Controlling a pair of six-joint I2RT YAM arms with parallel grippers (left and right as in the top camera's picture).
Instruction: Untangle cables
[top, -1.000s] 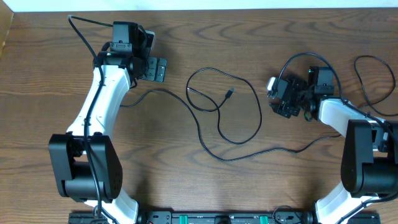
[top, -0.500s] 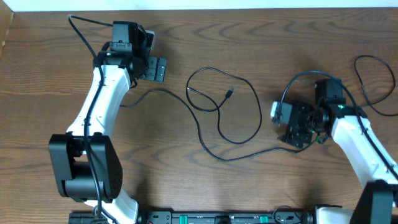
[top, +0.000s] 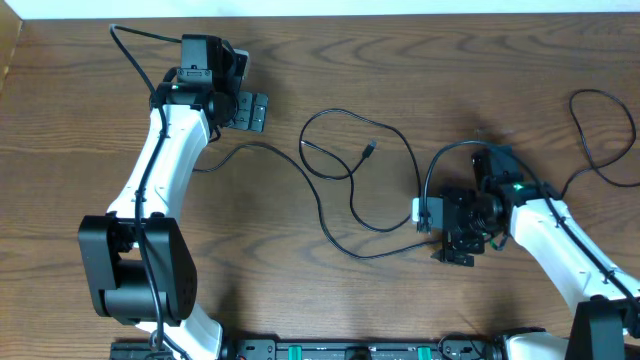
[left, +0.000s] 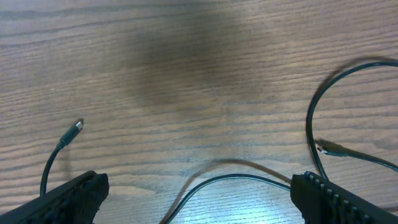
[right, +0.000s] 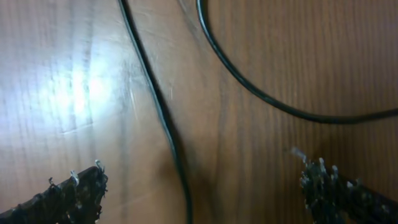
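Thin black cables (top: 352, 176) lie in loose crossing loops mid-table, one plug (top: 370, 150) inside the loop. A long strand (top: 395, 252) runs right toward another loop (top: 600, 100) at the far right. My left gripper (top: 248, 110) is open and empty at the back left; in the left wrist view a cable strand (left: 230, 179) curves between its open fingers (left: 199, 202), with one plug (left: 77, 126) to the left and another (left: 328, 148) to the right. My right gripper (top: 447, 240) is open, low over the long strand; that strand (right: 177, 168) passes between its fingers (right: 205, 196).
The thicker black robot cords (top: 130, 45) arc from each arm's wrist. A black rail (top: 350, 350) runs along the table's front edge. The wooden table's far edge (top: 400, 14) meets a white wall.
My right arm has moved toward the front edge, ending over the long cable strand. The left arm and the cables have not moved.
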